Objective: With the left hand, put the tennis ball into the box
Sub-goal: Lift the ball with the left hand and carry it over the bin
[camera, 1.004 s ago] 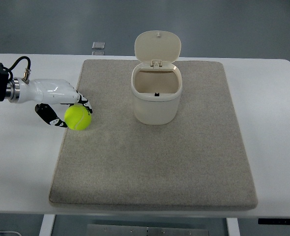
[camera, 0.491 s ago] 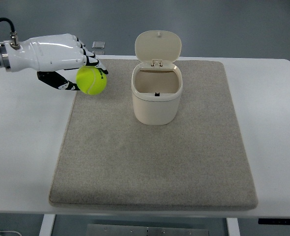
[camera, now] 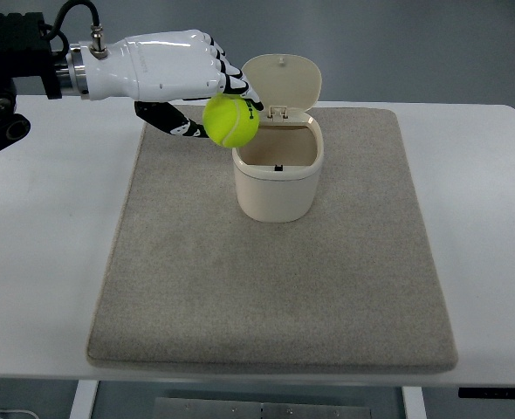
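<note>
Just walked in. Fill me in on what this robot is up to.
The robot's left hand is gripping a yellow tennis ball and holding it in the air at the left rim of a cream box whose hinged lid stands open. The ball is not inside yet; it overlaps the rim's far-left corner in this view. The box sits on a grey mat on a white table. No right hand shows.

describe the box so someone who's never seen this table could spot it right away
On the white table lies a grey mat; near the mat's far edge, about midway across, stands the box. It is a small cream bin with rounded corners, its hinged lid flipped up, the only container there, beside the left hand holding a yellow tennis ball.
</note>
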{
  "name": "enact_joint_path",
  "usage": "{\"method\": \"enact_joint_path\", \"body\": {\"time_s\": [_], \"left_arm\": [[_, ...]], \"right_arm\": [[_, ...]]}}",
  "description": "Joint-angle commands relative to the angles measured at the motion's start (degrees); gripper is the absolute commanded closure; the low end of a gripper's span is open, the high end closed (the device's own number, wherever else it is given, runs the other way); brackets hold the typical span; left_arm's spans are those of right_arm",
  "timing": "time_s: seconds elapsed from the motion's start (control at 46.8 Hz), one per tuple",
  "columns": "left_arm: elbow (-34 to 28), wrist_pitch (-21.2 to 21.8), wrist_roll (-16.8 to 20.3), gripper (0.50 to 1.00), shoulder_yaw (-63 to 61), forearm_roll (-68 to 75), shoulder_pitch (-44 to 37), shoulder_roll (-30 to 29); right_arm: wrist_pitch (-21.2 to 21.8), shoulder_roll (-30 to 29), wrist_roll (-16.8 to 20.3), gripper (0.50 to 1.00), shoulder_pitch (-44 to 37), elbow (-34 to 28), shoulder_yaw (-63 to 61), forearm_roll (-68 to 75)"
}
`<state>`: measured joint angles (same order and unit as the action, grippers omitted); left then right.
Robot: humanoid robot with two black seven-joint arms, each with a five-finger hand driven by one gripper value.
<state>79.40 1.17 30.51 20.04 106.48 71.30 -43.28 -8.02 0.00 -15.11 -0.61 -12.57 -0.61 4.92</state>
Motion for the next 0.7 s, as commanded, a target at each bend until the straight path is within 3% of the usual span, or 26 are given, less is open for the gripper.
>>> {"method": "enact_joint_path", "body": {"time_s": [0.0, 0.683], "left_arm": [[-0.9, 0.0, -0.1, 1.000, 0.0, 1.5, 0.2, 1.2], [-8.6, 0.2, -0.1, 1.000, 0.0, 7.3, 0.2, 9.2]], "right_arm": [[0.0, 0.0, 0.0, 0.562, 0.0, 0.0, 0.1, 0.0], [-0.1, 0.0, 0.0, 0.562, 0.0, 0.0, 0.0, 0.0]]}}
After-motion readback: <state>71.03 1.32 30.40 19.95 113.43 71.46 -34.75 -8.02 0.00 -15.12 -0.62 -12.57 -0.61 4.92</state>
